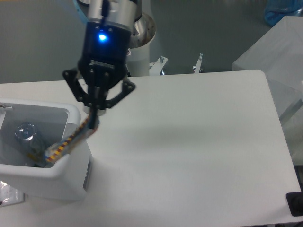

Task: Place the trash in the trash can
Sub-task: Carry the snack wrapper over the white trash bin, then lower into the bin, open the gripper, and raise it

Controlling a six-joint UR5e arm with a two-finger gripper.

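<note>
My gripper point(94, 124) is shut on the upper corner of the trash, a foil snack bag point(67, 141) seen edge-on with its yellow-red striped border showing. The bag hangs slanting down to the left, over the right rim of the white trash can point(71, 177) at the lower left, its lower end above the can's opening. Inside the can lies a clear plastic bottle point(27, 135). The gripper stands just above and to the right of the can's right wall, near the grey tab point(71, 134).
A bit of clear plastic point(6, 194) shows at the left edge below the can. The white table point(199, 156) stretches to the right. A dark object point(295, 203) sits at the table's lower right corner. White mounting brackets point(199, 64) stand behind the table.
</note>
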